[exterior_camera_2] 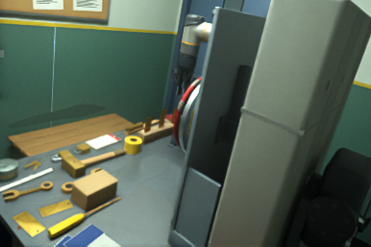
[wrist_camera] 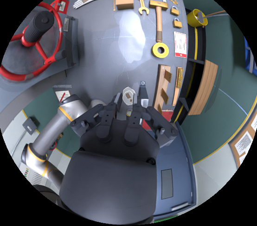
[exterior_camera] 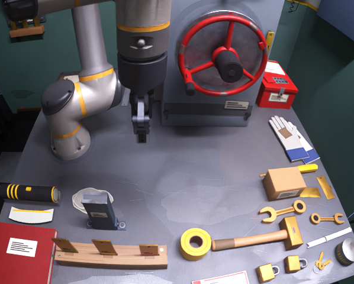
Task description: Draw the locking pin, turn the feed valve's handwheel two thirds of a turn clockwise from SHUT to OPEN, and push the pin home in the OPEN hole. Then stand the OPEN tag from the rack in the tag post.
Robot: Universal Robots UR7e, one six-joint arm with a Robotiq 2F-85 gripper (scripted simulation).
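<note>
The locking pin is hard to make out; a small red knob point(exterior_camera: 261, 45) sits at the right rim of the red handwheel point(exterior_camera: 222, 55) on the grey valve cabinet. My gripper point(exterior_camera: 141, 134) hangs empty and partly closed above the bench, left of the cabinet's front. The wheel's crank handle point(exterior_camera: 189, 85) points to the lower left. Three brass tags point(exterior_camera: 104, 247) stand in the wooden rack point(exterior_camera: 111, 256) at the near edge. The blue tag post point(exterior_camera: 100, 211) stands just behind the rack's middle.
The valve cabinet's left corner point(exterior_camera: 165, 116) is right beside my fingers, and my own arm's base point(exterior_camera: 67, 131) stands to the left. A torch point(exterior_camera: 29, 192), red book point(exterior_camera: 18, 253), tape roll point(exterior_camera: 195, 243), hammer point(exterior_camera: 260, 237), spanners, padlocks, box point(exterior_camera: 283, 182) and gloves point(exterior_camera: 292, 139) crowd the sides.
</note>
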